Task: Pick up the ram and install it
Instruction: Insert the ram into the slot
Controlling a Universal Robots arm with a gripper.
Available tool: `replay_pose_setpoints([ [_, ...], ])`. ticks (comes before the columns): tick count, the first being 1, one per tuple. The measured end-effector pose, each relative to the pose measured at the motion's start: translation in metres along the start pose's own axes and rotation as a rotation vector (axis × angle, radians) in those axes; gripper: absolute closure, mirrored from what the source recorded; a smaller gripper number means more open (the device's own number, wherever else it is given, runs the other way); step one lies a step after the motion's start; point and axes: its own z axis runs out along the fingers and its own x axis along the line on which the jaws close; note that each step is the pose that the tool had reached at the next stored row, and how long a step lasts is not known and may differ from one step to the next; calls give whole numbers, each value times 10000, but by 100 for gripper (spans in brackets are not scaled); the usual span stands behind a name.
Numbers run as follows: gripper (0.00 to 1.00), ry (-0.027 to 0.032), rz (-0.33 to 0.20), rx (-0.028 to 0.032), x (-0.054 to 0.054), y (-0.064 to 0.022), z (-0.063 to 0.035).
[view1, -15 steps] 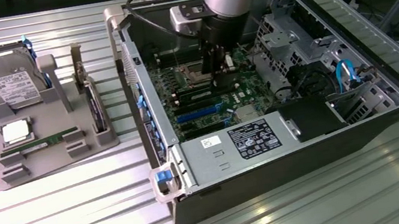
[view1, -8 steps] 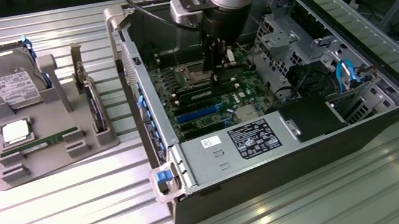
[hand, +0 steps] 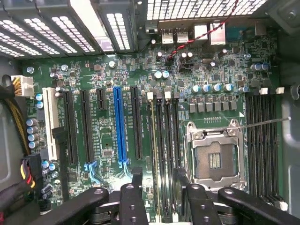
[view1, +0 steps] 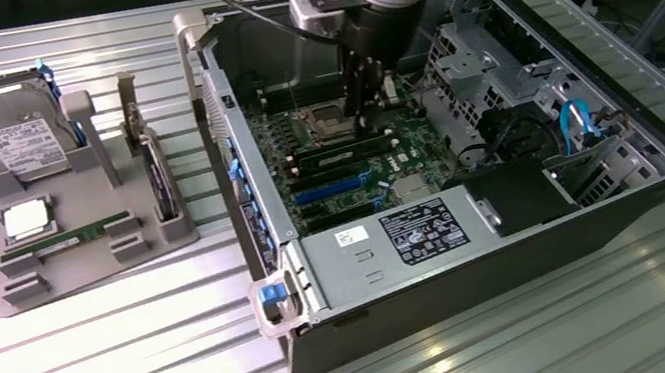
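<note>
**Item 1. Tool (hand: 158,173) (view1: 365,120).** My tool hung inside the open computer case (view1: 493,256), low over the motherboard (hand: 105,143). Its two dark fingers (hand: 136,187) were released and stood apart. They straddled the memory slots beside the CPU socket (hand: 215,157) and clasped nothing.

**Item 2. Ram (hand: 153,150) (view1: 342,156).** This was a narrow green stick, seen edge-on from the wrist. It stood on edge in one of the long black memory slots, between my fingers and touching neither. One end ran under the tool and the other reached toward the small round capacitors. I could not tell whether it was pressed fully home.

**Item 3. Motherboard fittings.** The CPU socket lay open and empty, with its metal frame just beside the ram's bank of slots. On the other side of that bank stood a blue expansion slot (hand: 119,126) among black ones.

**Item 4. Case contents.** A power supply (view1: 409,235) with a labelled face sat at the near end of the case. A blue cable (view1: 579,120) looped by the drive bays on the exterior view's right.

**Item 5. Grey fixture (view1: 65,282).** The fixture rested on the slatted metal worktop (view1: 133,367), at the exterior view's left and well apart from the tool. It carried these things:
- A hard drive (view1: 10,134), propped upright.
- A square processor chip (view1: 25,218), lying flat.
- A second green stick (view1: 70,235), lying just beside the chip.
</note>
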Motion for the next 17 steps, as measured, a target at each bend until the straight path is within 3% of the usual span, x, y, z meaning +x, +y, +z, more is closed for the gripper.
replay_pose_setpoints([
  [6,60,2,-11,-36,-24,-338,-34],
  [9,60,3,-12,-52,-31,-433,-41],
  [10,60,3,-12,-55,-31,-434,-50],
  [12,60,-13,-13,-55,-36,-427,-223],
  [17,60,-19,-12,-54,-35,-411,-234],
])
